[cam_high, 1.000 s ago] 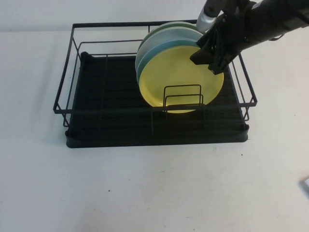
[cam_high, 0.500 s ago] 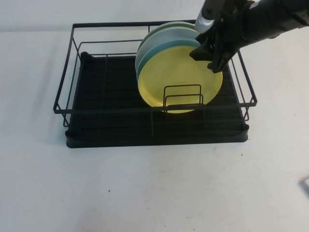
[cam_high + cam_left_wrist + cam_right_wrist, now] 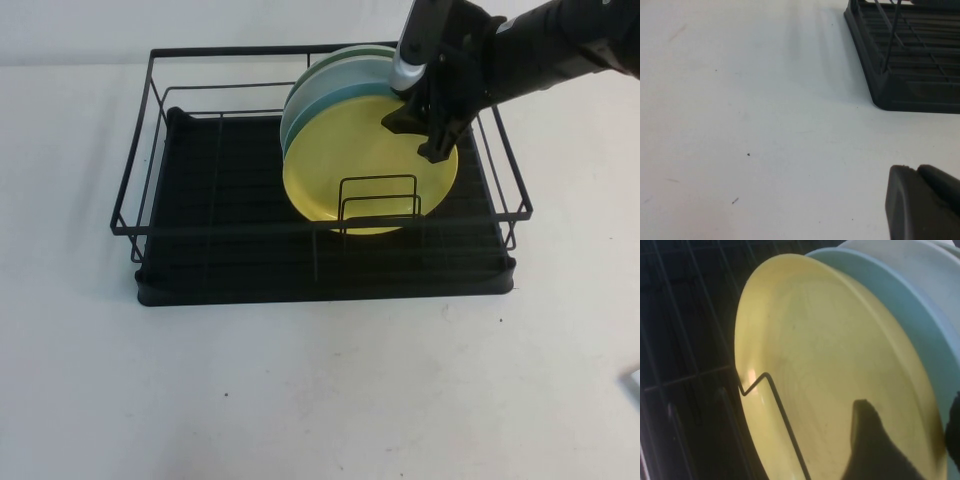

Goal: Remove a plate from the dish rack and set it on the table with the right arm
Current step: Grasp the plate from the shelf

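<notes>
Straddling the plate's [image 3: 350,175] upper rim, right pincer [image 3: 420,125] open.

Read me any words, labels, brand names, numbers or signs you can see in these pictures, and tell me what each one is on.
None: no readable text shows in any view.
The yellow plate, the light blue plate and the green plate are plain.
The dish rack and the table bear no lettering.
The right gripper, open at the yellow plate's upper rim, carries no label; neither does the left gripper, parked low over the table.
</notes>
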Available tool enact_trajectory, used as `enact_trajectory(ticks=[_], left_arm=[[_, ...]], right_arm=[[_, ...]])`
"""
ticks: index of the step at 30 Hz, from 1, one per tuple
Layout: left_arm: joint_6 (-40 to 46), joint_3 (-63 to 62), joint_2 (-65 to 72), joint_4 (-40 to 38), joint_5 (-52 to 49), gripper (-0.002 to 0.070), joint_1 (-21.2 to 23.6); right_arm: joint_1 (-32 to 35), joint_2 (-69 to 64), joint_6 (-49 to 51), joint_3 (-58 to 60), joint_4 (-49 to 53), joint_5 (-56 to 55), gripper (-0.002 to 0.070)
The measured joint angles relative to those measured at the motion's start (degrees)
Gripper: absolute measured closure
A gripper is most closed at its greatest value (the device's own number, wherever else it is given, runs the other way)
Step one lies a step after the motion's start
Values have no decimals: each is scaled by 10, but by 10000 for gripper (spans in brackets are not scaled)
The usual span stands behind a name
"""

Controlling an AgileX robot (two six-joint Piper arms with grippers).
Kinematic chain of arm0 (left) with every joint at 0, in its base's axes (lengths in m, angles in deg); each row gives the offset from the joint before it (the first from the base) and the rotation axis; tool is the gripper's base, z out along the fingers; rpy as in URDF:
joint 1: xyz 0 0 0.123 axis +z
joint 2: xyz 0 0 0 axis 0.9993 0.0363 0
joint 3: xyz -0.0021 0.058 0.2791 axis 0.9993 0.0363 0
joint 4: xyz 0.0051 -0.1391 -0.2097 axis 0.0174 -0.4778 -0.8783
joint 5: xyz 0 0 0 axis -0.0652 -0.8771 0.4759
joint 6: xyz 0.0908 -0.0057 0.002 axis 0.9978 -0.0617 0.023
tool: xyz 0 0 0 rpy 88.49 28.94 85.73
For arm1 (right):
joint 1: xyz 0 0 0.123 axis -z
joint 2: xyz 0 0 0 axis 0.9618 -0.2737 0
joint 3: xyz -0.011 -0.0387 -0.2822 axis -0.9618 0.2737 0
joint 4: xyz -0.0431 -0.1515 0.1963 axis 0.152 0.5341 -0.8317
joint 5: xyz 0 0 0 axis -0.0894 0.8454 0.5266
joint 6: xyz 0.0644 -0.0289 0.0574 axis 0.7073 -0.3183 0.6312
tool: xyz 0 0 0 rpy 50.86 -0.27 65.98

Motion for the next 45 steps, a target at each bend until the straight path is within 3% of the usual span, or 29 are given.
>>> enact_trajectory(ticks=[15, 29, 45], left_arm=[[0, 0, 0, 0, 0, 679, 0], [0, 0, 0, 0, 0, 679, 0], [0, 0, 0, 0, 0, 679, 0]], right_arm=[[0, -10, 0, -1, 2, -16, 416], [0, -10, -13, -1, 12, -36, 612], [0, 65, -14, -1, 16, -35, 626]])
